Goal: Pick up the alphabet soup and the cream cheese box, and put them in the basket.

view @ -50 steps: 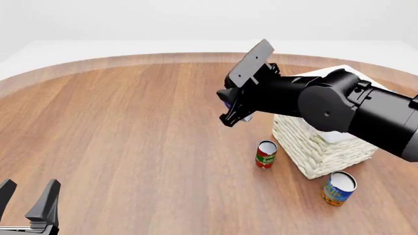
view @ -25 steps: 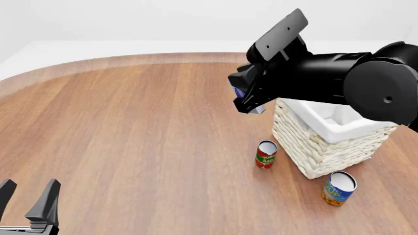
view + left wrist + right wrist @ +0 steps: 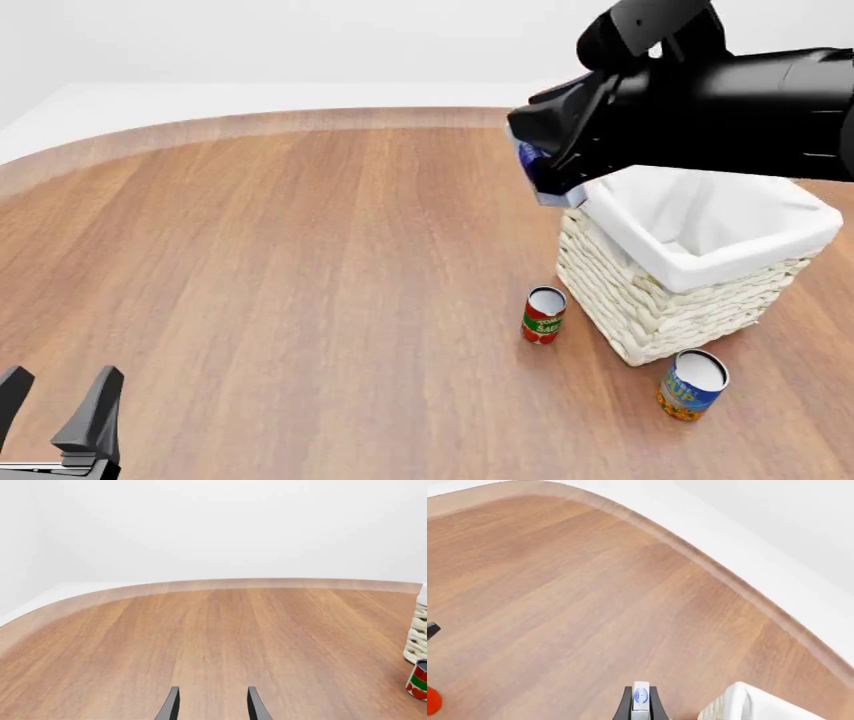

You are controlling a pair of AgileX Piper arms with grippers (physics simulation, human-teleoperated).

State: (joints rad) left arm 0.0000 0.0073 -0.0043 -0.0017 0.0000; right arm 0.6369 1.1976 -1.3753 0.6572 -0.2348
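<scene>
My right gripper (image 3: 545, 180) is shut on the cream cheese box (image 3: 537, 172), a thin white box with blue print, and holds it in the air just left of the basket's far left rim. In the right wrist view the box (image 3: 640, 696) stands edge-on between the fingers. The cream-white wicker basket (image 3: 641, 300) with its white liner stands at the right. The alphabet soup (image 3: 691, 384), a blue and yellow-orange can, stands on the table in front of the basket. My left gripper (image 3: 54, 405) is open and empty at the near left corner; it also shows in the left wrist view (image 3: 211, 705).
A red-and-green can (image 3: 542, 315) stands against the basket's near left side; it shows at the edge of the left wrist view (image 3: 419, 680). The round wooden table's (image 3: 267, 260) far edge curves behind the basket. The right arm reaches over the basket.
My right gripper has lifted the cream cheese box up and to the right, from left of the basket toward its rim. The left arm has not moved.
</scene>
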